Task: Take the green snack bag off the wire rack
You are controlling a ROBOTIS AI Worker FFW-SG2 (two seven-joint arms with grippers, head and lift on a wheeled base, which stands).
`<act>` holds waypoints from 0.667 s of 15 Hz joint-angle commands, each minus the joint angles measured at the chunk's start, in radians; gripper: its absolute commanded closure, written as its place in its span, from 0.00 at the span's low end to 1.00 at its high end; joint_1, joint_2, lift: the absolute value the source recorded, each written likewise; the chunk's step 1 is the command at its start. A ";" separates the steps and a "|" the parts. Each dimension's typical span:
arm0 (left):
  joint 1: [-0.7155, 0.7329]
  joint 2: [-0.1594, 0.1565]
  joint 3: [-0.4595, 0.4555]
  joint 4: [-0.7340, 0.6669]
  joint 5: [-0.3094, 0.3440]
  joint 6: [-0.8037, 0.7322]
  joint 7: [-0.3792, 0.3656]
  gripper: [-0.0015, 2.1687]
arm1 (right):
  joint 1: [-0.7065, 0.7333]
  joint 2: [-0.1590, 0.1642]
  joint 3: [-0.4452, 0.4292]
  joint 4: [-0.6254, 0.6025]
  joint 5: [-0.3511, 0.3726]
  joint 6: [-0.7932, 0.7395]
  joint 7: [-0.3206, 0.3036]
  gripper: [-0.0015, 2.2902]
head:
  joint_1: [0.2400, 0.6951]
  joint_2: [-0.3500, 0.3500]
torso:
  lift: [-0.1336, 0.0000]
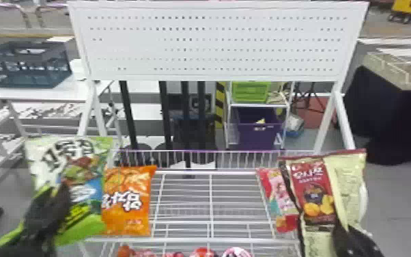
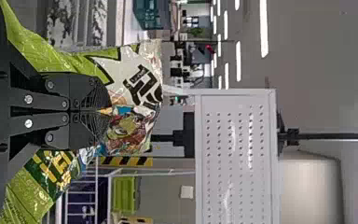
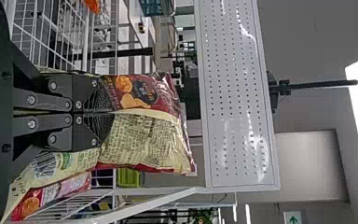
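Black left claw [image 1: 57,192] partly hides the green snack bag [image 1: 87,162].

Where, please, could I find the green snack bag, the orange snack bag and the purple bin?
Green snack bag [image 1: 83,186]: head view, on its printed front.
Orange snack bag [image 1: 128,201]: head view, middle of its front.
Purple bin [image 1: 259,137]: head view, front wall.

Green snack bag [image 1: 82,171], at the left of the wire rack [image 1: 211,205]: large dark lettering on white, yellow lettering on dark green. Orange bag [image 1: 126,191], at the rack's left part: white characters outlined in black. Red-and-cream bag [image 1: 314,191], at the rack's right: white lettering on red; fine dark print on cream, a barcode [image 3: 49,165], stamped digits [image 3: 17,185]. Sign [image 3: 293,218], well beyond the rack: green arrow on white.
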 commanded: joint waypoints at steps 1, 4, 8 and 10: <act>0.110 -0.050 0.103 -0.006 0.019 -0.134 -0.053 0.87 | 0.012 0.000 -0.001 -0.007 0.002 -0.002 0.000 0.98 | 0.57 0.50 | 1.00; 0.193 -0.091 0.145 -0.006 0.022 -0.205 -0.122 0.87 | 0.021 0.000 -0.001 -0.017 0.008 -0.005 0.000 0.98 | 0.57 0.50 | 1.00; 0.233 -0.094 0.137 -0.006 0.010 -0.235 -0.136 0.87 | 0.040 0.003 0.004 -0.040 0.019 -0.005 0.000 0.98 | 0.57 0.50 | 1.00; 0.237 -0.094 0.134 -0.006 0.010 -0.263 -0.131 0.87 | 0.053 0.003 0.004 -0.050 0.025 -0.008 0.000 0.98 | 0.57 0.50 | 1.00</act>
